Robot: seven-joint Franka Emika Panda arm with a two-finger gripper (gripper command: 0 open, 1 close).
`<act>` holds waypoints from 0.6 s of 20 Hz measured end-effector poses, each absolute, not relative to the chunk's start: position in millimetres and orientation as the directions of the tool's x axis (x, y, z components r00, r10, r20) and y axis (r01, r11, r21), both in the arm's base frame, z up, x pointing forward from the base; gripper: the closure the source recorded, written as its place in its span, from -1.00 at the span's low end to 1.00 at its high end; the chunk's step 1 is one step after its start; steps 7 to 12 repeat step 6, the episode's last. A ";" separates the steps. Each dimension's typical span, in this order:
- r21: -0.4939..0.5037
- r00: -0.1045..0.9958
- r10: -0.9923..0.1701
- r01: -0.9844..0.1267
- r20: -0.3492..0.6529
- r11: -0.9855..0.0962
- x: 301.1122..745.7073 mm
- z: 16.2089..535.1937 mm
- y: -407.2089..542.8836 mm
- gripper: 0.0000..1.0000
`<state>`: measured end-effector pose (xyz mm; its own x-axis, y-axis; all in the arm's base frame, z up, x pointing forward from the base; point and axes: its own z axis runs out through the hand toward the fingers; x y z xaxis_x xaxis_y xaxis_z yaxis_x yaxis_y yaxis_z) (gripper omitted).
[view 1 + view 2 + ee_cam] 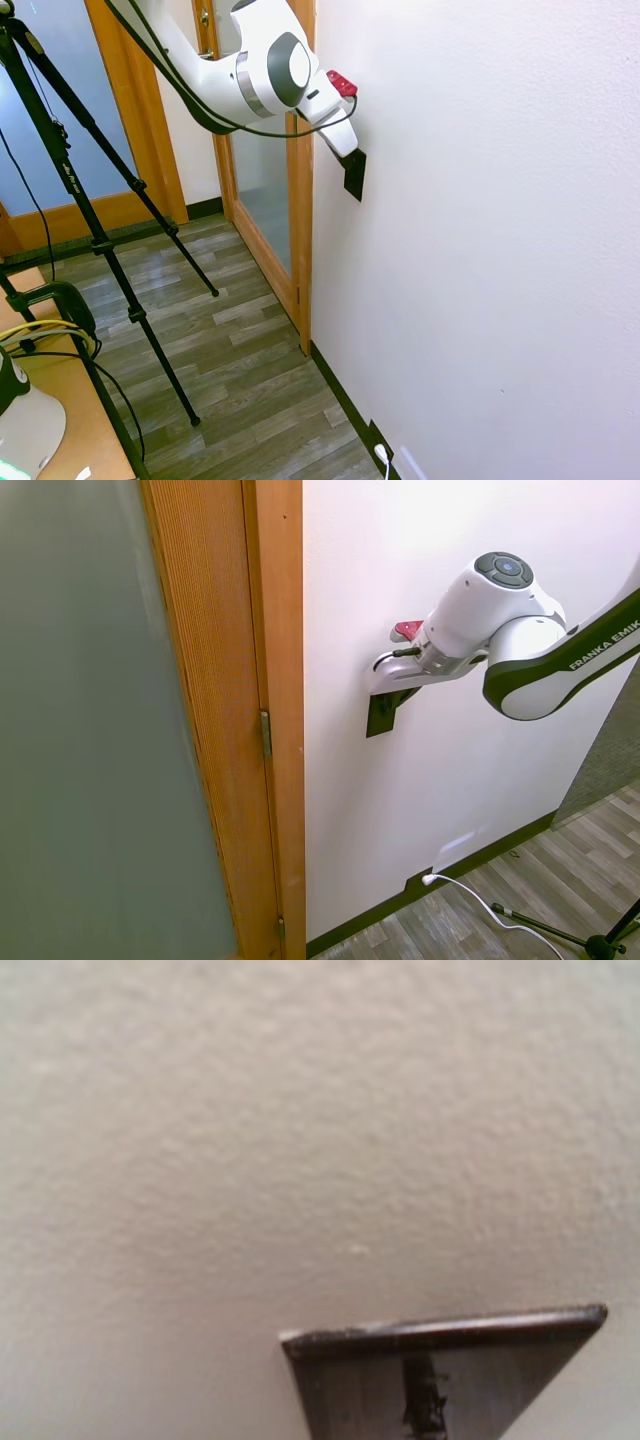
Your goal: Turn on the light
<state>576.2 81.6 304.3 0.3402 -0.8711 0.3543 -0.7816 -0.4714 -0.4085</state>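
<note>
No lamp shows in any view. The light's switch is a small black plate (355, 178) on the white wall, just right of the wooden door frame. In the second exterior view the plate (382, 716) sits directly under my gripper (392, 692). My gripper (350, 153) is pressed close to the wall at the plate's upper edge, and its white body hides the plate's top part. The wrist view shows the plate's upper rim (440, 1332) very close, with a small dark toggle (422, 1402) below it and bare wall above.
A wooden door frame (275, 720) with a frosted glass door (90, 730) stands beside the switch. A white plug and cord (470, 892) sit at the black baseboard below. Wood-look floor (250, 360) lies beneath, and a tabletop corner (60, 420) is at lower left.
</note>
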 end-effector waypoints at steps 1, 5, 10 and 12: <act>-0.405 0.351 -0.866 -0.777 0.356 -0.482 570.6 301.4 83.7 -1.00; -0.439 0.359 -0.859 -0.747 0.365 -0.498 534.2 297.5 88.3 -1.00; -0.456 0.361 -0.858 -0.735 0.365 -0.503 524.7 300.2 89.6 -1.00; -0.456 0.361 -0.858 -0.735 0.365 -0.503 524.7 300.2 89.6 -1.00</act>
